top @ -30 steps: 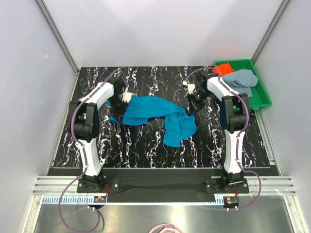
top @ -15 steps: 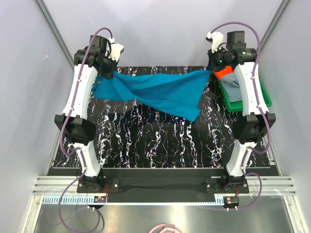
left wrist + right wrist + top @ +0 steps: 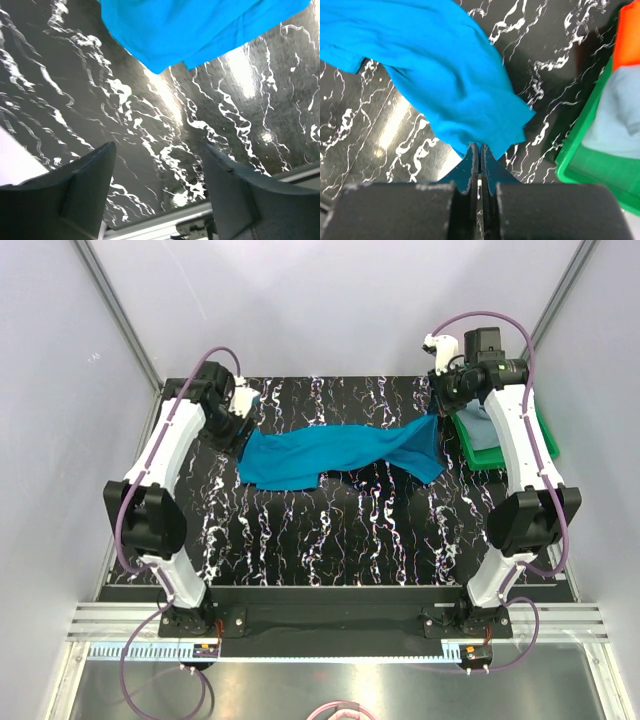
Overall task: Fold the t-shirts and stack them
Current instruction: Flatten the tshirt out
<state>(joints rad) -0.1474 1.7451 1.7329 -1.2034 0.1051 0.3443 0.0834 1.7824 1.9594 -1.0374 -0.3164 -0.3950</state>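
Note:
A teal-blue t-shirt [image 3: 335, 452] lies stretched across the back of the black marbled table, its left end flat on the surface. My left gripper [image 3: 240, 428] hangs just left of that end, open and empty. In the left wrist view the left gripper [image 3: 159, 150] has only bare table between its fingers, and the teal-blue shirt [image 3: 200, 25] lies beyond them. My right gripper [image 3: 480, 147] is shut on the teal-blue shirt's [image 3: 440, 70] right edge, and the right gripper [image 3: 440, 402] holds that edge raised beside the tray. An orange-red t-shirt [image 3: 627, 35] and a grey-blue t-shirt [image 3: 620, 115] lie in the tray.
The green plastic tray [image 3: 580, 167] stands at the back right corner, and its rim [image 3: 480, 456] sits close under my right arm. White walls with metal posts close in the table on three sides. A metal rail runs along the near edge.
My left gripper has opened and let go of the shirt's left end. Both arms rose overall, and the shirt's left part now lies on the table.

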